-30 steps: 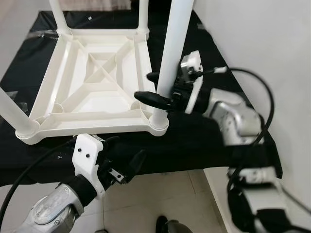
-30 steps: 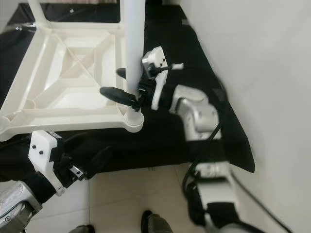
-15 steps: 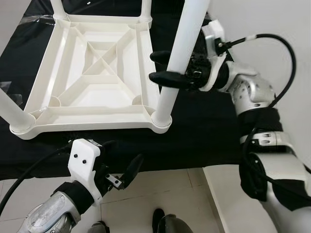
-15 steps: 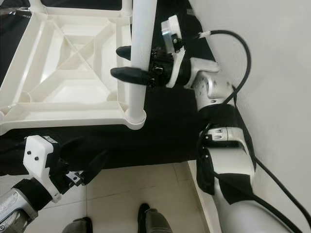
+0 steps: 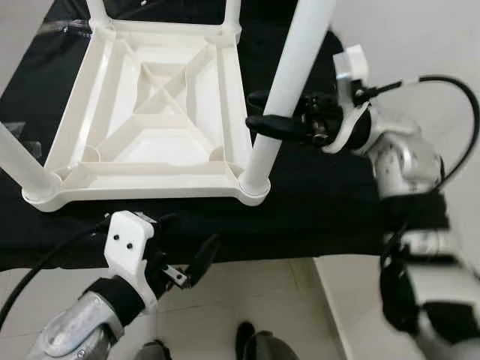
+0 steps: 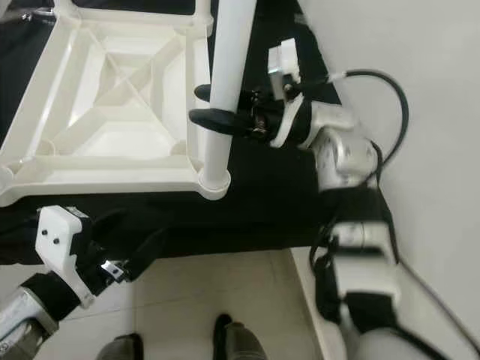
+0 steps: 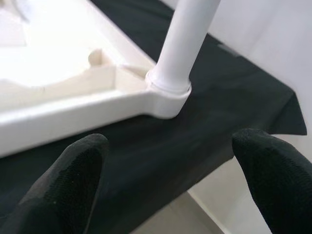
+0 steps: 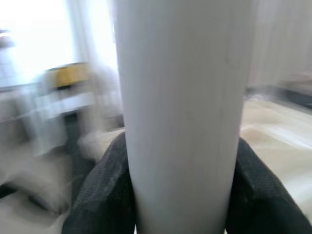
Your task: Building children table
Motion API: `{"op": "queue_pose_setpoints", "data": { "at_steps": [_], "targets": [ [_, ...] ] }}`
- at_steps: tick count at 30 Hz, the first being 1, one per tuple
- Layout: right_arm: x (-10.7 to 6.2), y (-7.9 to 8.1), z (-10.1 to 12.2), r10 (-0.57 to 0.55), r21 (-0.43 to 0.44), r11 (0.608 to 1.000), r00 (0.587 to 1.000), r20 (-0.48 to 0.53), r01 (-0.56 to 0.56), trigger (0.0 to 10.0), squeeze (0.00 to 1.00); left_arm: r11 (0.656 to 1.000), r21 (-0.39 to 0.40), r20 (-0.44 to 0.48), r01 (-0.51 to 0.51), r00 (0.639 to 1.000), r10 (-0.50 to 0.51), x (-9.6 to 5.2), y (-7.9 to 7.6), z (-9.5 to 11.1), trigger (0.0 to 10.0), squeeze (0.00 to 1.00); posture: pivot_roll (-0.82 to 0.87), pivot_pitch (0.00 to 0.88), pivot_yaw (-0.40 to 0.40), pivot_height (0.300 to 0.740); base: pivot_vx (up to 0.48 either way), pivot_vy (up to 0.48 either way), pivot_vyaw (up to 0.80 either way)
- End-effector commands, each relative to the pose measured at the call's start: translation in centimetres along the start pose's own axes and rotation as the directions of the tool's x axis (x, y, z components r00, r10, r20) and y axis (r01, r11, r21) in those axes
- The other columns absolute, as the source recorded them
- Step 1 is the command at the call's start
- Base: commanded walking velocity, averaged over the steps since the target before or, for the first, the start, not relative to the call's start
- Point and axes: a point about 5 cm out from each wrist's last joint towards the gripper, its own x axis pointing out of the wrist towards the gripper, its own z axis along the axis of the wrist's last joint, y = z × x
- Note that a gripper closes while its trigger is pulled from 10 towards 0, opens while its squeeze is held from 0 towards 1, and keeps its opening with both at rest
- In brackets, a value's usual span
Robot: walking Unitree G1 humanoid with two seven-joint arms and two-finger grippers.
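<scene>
Gripping the corner leg (image 5: 289,82), right pincer (image 5: 264,118) overhangs black cloth (image 5: 322,202).

A: What differs from one second back?

B: The right gripper (image 5: 264,111) on the near-right leg (image 5: 289,82) has shifted a little sideways; its fingers sit at about the same height as earlier.

A: And the right arm itself?

B: Shifted along with it, forearm now level with mid-leg.

A: Left side?

B: The left gripper (image 5: 193,255) has edged slightly toward the black cloth (image 5: 322,202) edge, fingers spread as before.
</scene>
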Motion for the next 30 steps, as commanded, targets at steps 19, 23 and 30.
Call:
{"op": "queue_pose_setpoints", "data": {
  "at_steps": [19,23,30],
  "targets": [
    [2.3,2.8,-7.0,-0.576,-0.049,0.801,0.746,-0.335,0.597,10.0,0.94,0.999,0.019,0.006,0.033,0.999,-0.033,0.7,0.6,0.1,10.0,0.0,0.15,0.218,-0.099,0.74,0.0,0.0,0.0],
    [1.3,2.8,-5.5,-0.565,0.009,0.813,0.792,-0.232,0.583,10.0,1.0,0.999,0.019,-0.009,0.037,0.999,-0.037,0.8,0.5,-0.3,10.0,0.0,0.13,0.226,-0.098,0.74,0.0,0.0,0.0],
    [-3.0,3.4,-5.1,-0.472,-0.006,0.877,0.861,-0.191,0.48,10.0,1.0,0.999,0.032,-0.031,-0.006,0.999,0.007,1.1,0.8,-1.0,10.0,0.0,0.11,0.23,-0.084,0.74,0.0,0.0,0.0]
  ]
}}
